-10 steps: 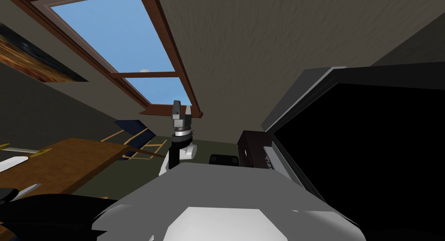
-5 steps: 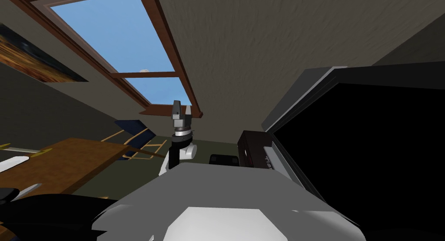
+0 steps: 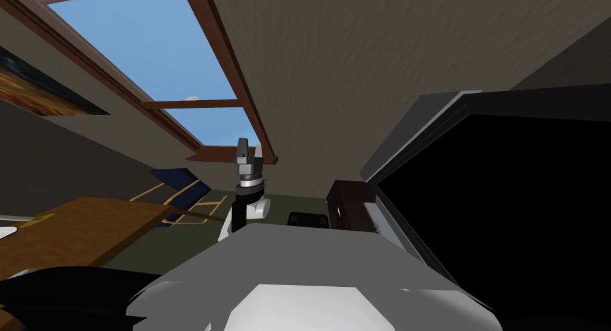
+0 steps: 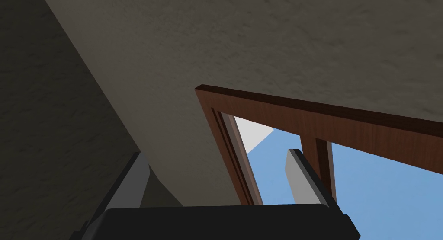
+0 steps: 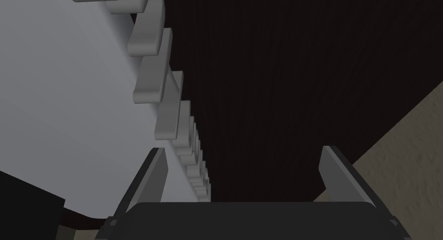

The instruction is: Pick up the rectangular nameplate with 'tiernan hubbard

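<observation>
The right gripper [image 5: 242, 150] is wide apart and empty, close to the dark nameplate [image 5: 268, 77]. Its raised letters [image 5: 168, 118] are unreadable. The left gripper [image 4: 217, 152] is raised, fingers apart.

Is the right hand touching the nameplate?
Cannot tell. Right wrist view: open right hand at the nameplate; one finger overlaps its pale face, neither gap nor contact plain.

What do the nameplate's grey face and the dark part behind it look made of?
Nameplate face: flat matte light grey, no grain or shine, so material unclear. Raised letters: same grey finish. Dark part: likely dark-stained wood, judging by fine lengthwise grain lines; matte.
</observation>
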Available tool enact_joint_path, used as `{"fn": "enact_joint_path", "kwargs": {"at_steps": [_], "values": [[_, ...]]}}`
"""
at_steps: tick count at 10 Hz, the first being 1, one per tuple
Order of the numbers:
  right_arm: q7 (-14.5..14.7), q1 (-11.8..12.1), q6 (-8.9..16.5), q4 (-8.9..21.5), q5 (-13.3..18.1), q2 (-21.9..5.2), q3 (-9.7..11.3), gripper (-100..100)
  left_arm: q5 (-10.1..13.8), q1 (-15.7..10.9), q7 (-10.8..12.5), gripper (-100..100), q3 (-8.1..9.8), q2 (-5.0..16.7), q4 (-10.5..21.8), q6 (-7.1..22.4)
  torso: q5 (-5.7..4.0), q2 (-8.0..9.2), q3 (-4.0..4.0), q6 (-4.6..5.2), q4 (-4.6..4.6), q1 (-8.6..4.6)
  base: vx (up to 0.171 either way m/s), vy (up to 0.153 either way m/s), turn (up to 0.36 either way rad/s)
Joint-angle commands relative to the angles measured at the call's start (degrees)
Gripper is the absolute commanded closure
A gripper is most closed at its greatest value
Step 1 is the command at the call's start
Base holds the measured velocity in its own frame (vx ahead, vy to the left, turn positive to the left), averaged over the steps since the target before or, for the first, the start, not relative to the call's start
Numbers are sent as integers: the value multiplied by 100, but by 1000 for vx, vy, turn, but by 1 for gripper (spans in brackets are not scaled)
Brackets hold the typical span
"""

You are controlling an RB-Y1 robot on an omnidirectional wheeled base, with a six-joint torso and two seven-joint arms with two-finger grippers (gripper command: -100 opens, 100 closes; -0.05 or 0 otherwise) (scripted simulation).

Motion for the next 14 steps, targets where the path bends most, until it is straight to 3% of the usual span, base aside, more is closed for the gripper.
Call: {"fn": "enact_joint_path", "kwargs": {"at_steps": [1,6,7,8,9,11,12,13,14], "values": [[-4,167,30,63,2,-43,16,-100,0,0,0,0,0,0,0,0,0,0,0,0,0,0,91,15,-26],[-97,469,92,157,-9,-151,191,-100,0,1,0,0,0,1,0,0,-2,-36,-20,-8,-6,-21,148,4,54],[-87,441,78,141,-14,-143,166,-100,0,0,0,0,0,1,0,0,-2,-38,-21,-13,-6,-28,71,-10,29],[-92,444,89,139,-12,-144,174,0,0,0,0,0,0,0,0,0,-2,-11,-7,-9,-1,-26,14,-2,-3],[-49,271,127,312,-11,-25,260,-100,0,-1,0,0,0,0,0,0,-2,12,7,-8,5,-23,8,-5,97],[16,14,185,571,-8,155,393,-100,0,-1,0,0,0,0,0,0,-4,25,15,-10,9,-26,1,-14,104],[-33,86,195,465,-6,80,374,-100,0,-1,0,0,0,0,0,0,-9,26,17,-11,11,-27,0,-7,14],[-30,74,216,472,-5,88,385,100,0,-1,0,0,0,0,0,0,-8,27,17,-9,11,-25,0,0,0],[-31,76,221,477,-5,79,375,100,0,-1,0,0,0,0,0,0,-12,27,18,-9,11,-19,0,-6,3]]}}
